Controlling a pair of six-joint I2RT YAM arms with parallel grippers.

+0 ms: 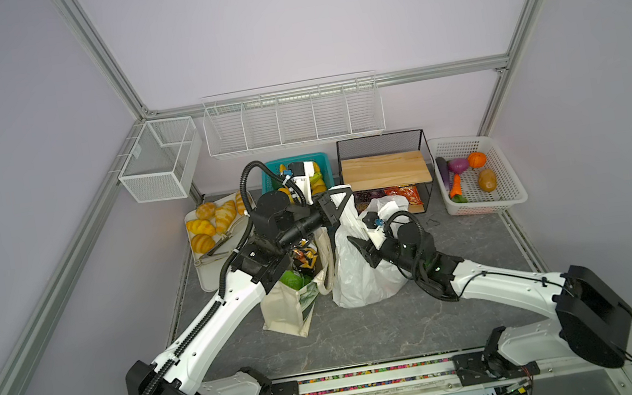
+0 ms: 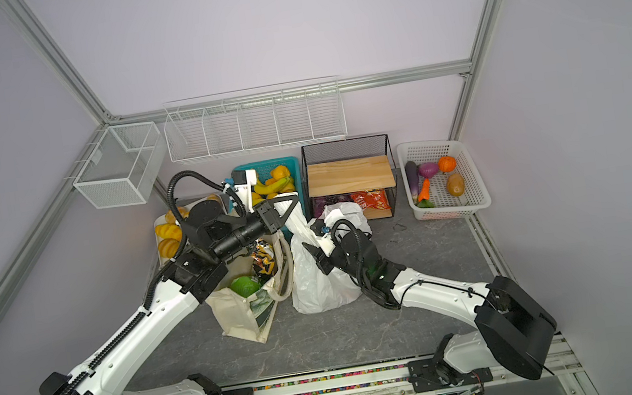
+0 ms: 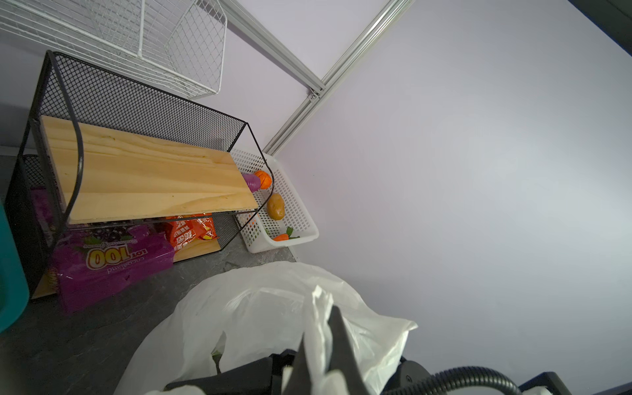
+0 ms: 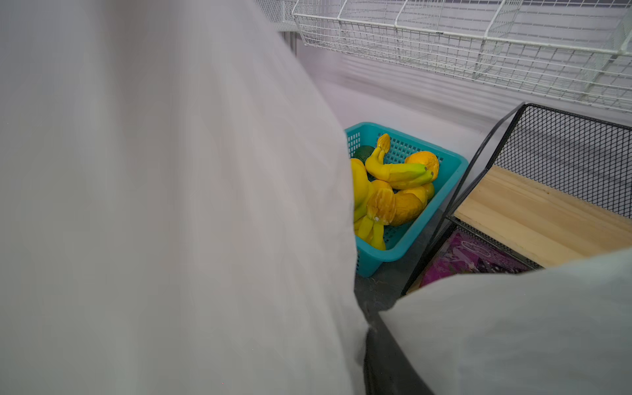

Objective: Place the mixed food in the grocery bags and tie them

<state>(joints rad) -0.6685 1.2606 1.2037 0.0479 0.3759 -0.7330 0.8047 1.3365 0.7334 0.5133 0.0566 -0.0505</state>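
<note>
The plastic bag stands mid-table, just right of the tote. One handle is pinched and held up at the far side by the clenched left gripper. The right gripper is pressed against the film; whether its jaws are open or closed cannot be told. The film is judged thin, light and slippery, and best taken at a bunched handle.

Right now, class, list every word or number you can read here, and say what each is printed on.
"LOT 100": purple packet, seen upside down.
"cocoaland": same packet; its script line is too blurred to read.
Orange packet: characters too blurred to read.
</note>
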